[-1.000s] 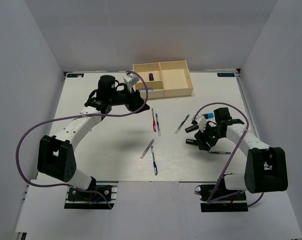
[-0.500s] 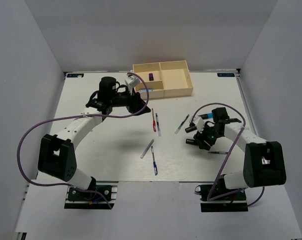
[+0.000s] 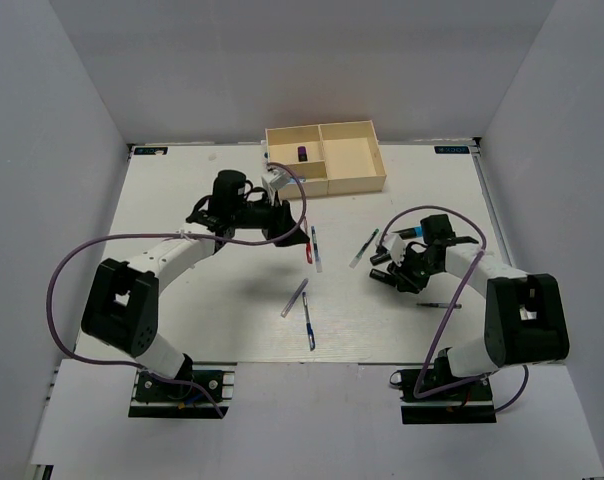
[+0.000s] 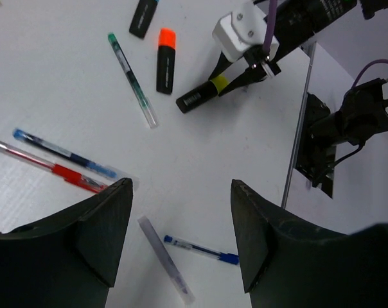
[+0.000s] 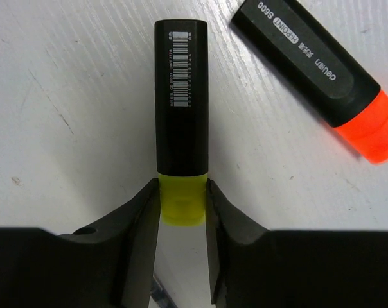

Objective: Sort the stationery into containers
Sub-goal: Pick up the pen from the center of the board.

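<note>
Right gripper (image 5: 181, 196) clamped on yellow-ended stubby black plastic highlighter (image 5: 180, 96); orange-ended black plastic highlighter (image 5: 309, 70) at its 1 o'clock. Left gripper (image 4: 180, 205) jaws apart, holding nothing.

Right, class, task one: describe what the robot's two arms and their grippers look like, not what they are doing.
The left arm and right arm are alike: white tubular links between chunky black joint housings, with a purple cable looping along each. The left gripper and right gripper each have two matte black, tapered fingers. No markings are readable.
</note>
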